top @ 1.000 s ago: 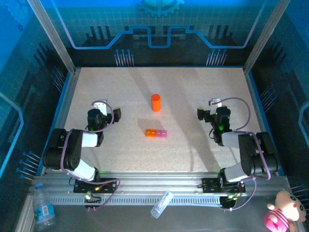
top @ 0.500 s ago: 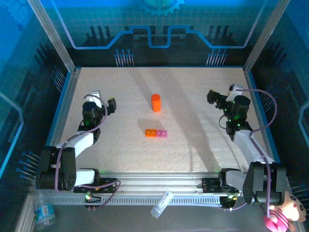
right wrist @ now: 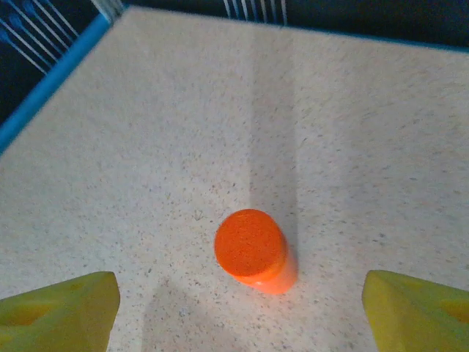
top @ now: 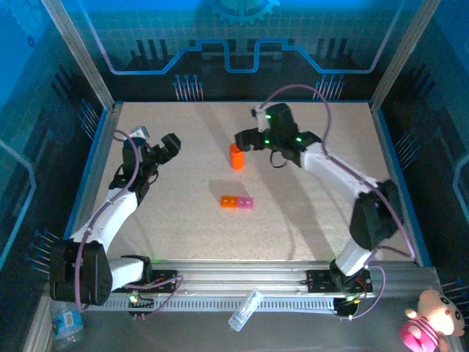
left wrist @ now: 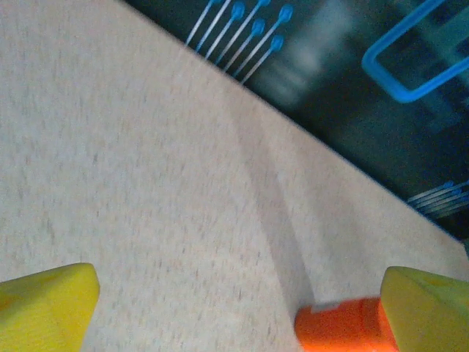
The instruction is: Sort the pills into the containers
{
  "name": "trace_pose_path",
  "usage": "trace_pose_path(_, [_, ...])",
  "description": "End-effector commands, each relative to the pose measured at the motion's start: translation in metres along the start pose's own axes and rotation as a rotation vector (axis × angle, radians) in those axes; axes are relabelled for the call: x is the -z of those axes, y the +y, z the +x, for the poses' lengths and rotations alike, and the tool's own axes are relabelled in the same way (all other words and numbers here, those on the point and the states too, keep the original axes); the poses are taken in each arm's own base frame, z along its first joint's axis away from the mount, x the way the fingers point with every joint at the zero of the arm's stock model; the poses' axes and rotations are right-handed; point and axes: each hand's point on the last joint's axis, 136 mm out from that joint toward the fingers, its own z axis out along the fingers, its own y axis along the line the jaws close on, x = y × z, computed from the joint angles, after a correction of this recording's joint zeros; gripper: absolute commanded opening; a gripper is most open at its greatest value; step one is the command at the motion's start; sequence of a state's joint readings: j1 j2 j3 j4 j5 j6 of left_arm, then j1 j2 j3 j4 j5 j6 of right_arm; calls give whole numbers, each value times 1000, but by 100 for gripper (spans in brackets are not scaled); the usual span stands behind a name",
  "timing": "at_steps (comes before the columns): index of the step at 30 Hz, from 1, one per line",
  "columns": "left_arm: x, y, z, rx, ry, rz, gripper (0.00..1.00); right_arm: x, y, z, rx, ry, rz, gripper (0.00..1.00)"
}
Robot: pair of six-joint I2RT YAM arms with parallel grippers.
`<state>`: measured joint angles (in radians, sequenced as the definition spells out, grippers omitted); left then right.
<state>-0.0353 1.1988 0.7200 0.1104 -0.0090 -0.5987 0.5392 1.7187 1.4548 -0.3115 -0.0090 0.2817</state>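
No pills show in these views. The containers [top: 237, 202], a short strip of an orange and a pink compartment, lie mid-table. Behind them stands an orange cylindrical bottle [top: 237, 156]. My right gripper [top: 245, 140] has reached across to it from the right. In the right wrist view the bottle [right wrist: 253, 251] stands upright ahead of the open right gripper [right wrist: 238, 315], between the lines of its yellow fingertips [right wrist: 62, 308] and touching neither. My left gripper [top: 163, 147] hovers at the far left, open. Its wrist view catches the bottle [left wrist: 341, 328] beside the right-hand fingertip [left wrist: 429, 308], further off.
A raised blue rim [top: 95, 158] and metal posts border the speckled table. Outside its near edge lie a clear plastic bottle [top: 245, 310] and a pink plush toy [top: 431, 321].
The right arm swung from the right side of the table to the orange bottle in the middle. The left arm stretched up along the left edge and turned toward the bottle.
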Motion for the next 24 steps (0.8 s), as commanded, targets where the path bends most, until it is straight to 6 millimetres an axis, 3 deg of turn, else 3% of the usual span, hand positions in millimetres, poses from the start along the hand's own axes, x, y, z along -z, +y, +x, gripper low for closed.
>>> trace_pose_path(1, [6, 3, 27, 74, 89, 13, 99, -25, -2, 34, 77, 201, 121, 88])
trace_pose_path(4, [7, 2, 30, 79, 97, 15, 99, -52, 1, 42, 132, 269, 179, 90])
trace_pose_path(8, [7, -4, 29, 75, 105, 33, 99, -74, -2, 51, 171, 327, 238, 90])
trace_pose_path(18, [5, -11, 30, 75, 121, 56, 99, -97, -17, 68, 157, 375, 268, 89])
trace_pose_path(24, [4, -11, 30, 74, 124, 62, 99, -108, -18, 70, 107, 372, 224, 80])
